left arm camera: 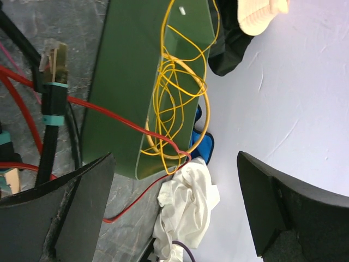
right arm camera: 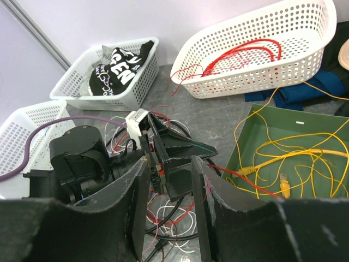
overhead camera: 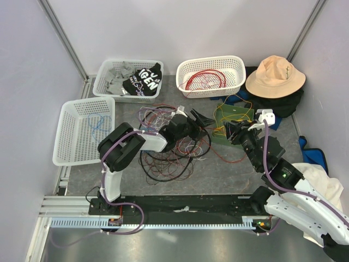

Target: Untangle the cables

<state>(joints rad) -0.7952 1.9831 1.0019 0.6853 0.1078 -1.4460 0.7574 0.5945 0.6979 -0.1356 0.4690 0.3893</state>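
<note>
L gripper is hovering over the middle of the table, just R of the main cable heap. Its fingers are spread wide and clasping nothing. A red cable is running along the table below the gap btw them. A black cable w/ a clear plug is lying beside one finger. The heap (black, red, white and purple strands) is sprawling under and in front of the L arm's wrist.

Yellow cables are lying looped in the green tray, near the R gripper. Its fingers are standing a little apart, seemingly w/ nothing btw them, tho the view there is cramped.

More red cables are sitting in the white basket at the back. A blue one is resting in the L-side basket. A third basket is holding clothes. A tan hat is lying at back R.
</note>
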